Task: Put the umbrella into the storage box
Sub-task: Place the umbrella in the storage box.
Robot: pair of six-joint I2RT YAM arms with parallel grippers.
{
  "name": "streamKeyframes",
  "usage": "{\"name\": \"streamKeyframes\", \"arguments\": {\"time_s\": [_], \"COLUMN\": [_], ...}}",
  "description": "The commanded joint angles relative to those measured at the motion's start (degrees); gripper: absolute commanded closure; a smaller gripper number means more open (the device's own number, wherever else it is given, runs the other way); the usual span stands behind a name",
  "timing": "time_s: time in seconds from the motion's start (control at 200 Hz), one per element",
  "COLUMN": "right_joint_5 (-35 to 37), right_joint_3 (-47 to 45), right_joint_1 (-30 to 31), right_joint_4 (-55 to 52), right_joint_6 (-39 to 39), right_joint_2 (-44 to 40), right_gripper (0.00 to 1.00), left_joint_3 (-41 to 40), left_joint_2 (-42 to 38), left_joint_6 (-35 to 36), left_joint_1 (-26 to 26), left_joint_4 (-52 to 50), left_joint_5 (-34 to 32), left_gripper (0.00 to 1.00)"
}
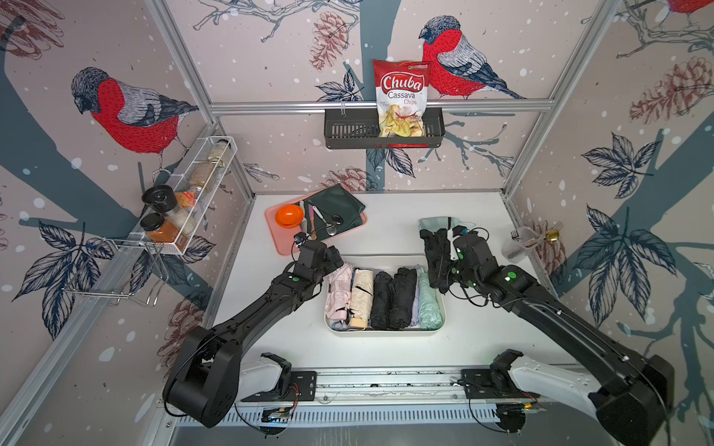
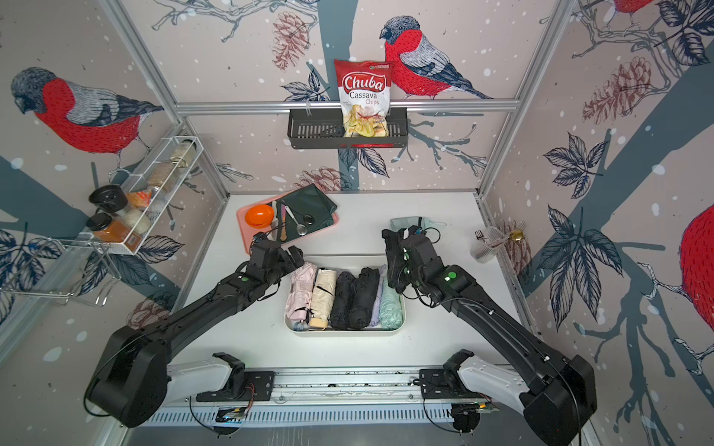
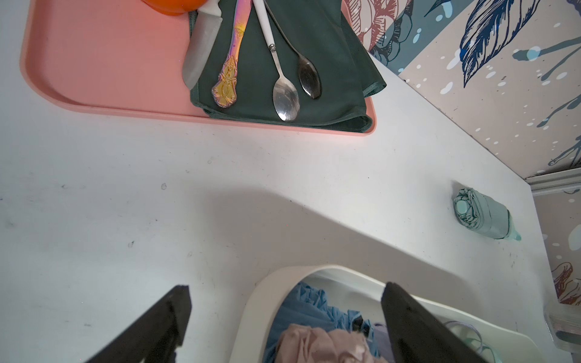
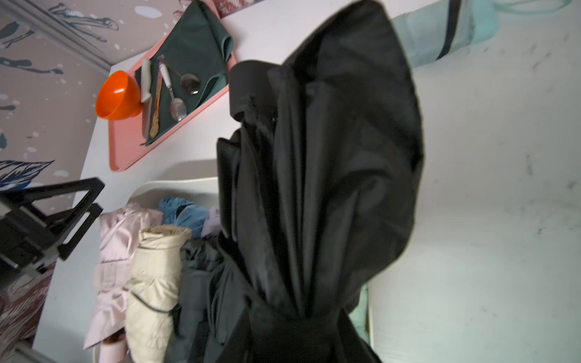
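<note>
The black umbrella [image 1: 436,253] hangs at the storage box [image 1: 386,333] far right corner.
The right gripper [image 1: 448,268] clamps it; the left gripper [image 1: 335,258] has jaws apart; next, lower it inside.

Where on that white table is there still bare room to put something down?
One bare patch lies at the back, between the pink tray and the loose mint umbrella. Another strip runs between the box and the front rail. The box is packed with umbrellas; a black umbrella hangs over its right end.

The storage box [image 1: 386,333] sits in the middle of the bench [image 1: 483,347], with folded umbrellas [image 1: 382,299] side by side inside. A tray [image 1: 276,236] lies behind it to the left, a loose umbrella [image 1: 434,224] behind to the right.
</note>
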Motion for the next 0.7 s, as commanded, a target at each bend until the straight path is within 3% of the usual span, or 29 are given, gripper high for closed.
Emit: {"name": "streamKeyframes", "arguments": {"time_s": [0.0, 0.43, 0.695], "right_joint_5": [0.6, 4.3, 3.4], "right_joint_3": [-1.0, -11.1, -14.0], "right_joint_1": [3.0, 10.0, 10.4], "right_joint_4": [-0.6, 1.8, 5.9], "right_joint_6": [5.8, 21.7, 23.8], "right_joint_2": [-0.9, -6.4, -8.0], "right_gripper": [0.80, 0.80, 0.80], "left_joint_3": [0.5, 0.9, 1.2], "left_joint_2": [0.0, -0.3, 0.5], "left_joint_6": [0.9, 1.0, 0.9], "left_joint_1": [0.2, 0.2, 0.2], "left_joint_4": [0.9, 0.8, 1.2], "left_joint_5": [-0.5, 0.1, 1.1], "left_gripper": [0.02, 0.02, 0.02]}}
